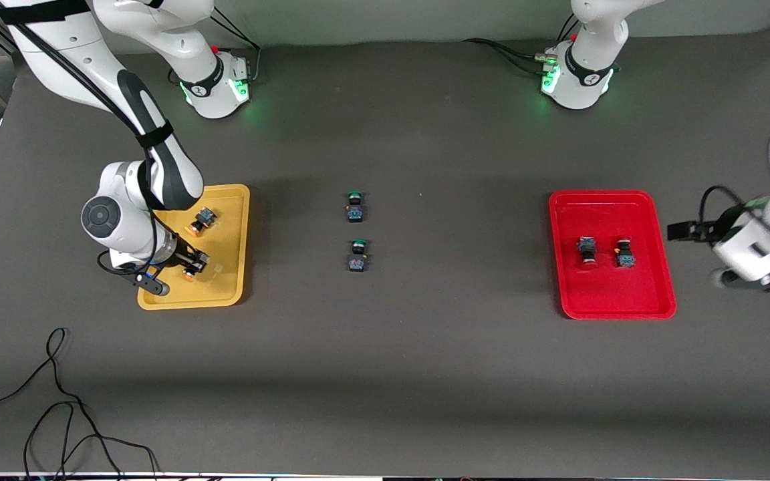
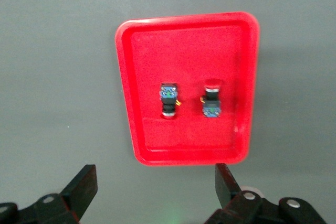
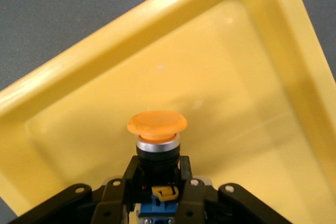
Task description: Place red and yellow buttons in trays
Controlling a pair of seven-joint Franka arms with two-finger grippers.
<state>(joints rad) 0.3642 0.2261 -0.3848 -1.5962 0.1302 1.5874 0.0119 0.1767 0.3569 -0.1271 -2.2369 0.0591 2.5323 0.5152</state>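
From the front, the right gripper [image 1: 192,264] is low over the yellow tray [image 1: 234,254], clamped on a yellow button [image 1: 188,272]; another yellow button [image 1: 200,221] lies in that tray. Two red buttons [image 1: 587,251] lie side by side in the red tray [image 1: 652,294]. The left wrist view shows the left gripper [image 2: 156,188] spread wide, hovering beside the red tray. The right wrist view shows fingers [image 3: 135,170] pinching the button's black body above the yellow tray floor.

Even overhead light falls on the dark table [image 1: 425,347], casting soft shadows beside both trays. The left arm [image 1: 769,234] blurs at the frame's edge; green base lights glow.
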